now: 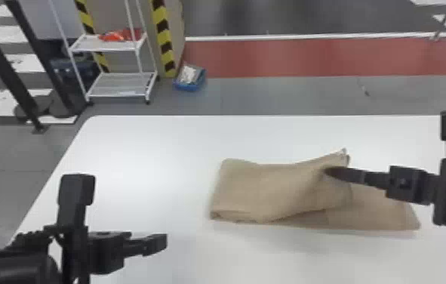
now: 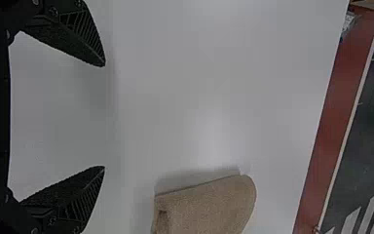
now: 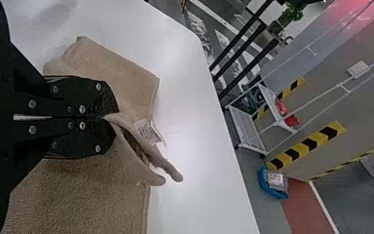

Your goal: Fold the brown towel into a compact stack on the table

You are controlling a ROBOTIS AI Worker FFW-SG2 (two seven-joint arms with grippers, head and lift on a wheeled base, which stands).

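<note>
The brown towel (image 1: 271, 189) lies on the right half of the white table, partly folded, its upper layer lifted at the right where my right gripper (image 1: 333, 173) holds it. In the right wrist view, the right gripper (image 3: 113, 117) is shut on an edge of the towel (image 3: 78, 195), beside a white label. My left gripper (image 1: 157, 243) is left of the towel, apart from it. Seen from the left wrist, the left gripper (image 2: 103, 116) stands wide open above bare tabletop, with a folded towel end (image 2: 204, 207) farther off.
The white table (image 1: 139, 151) reaches under both arms. Beyond its far edge stand a white wheeled rack (image 1: 120, 85) and a blue bin (image 1: 191, 78) on the floor, near a striped yellow-black post (image 1: 163, 37).
</note>
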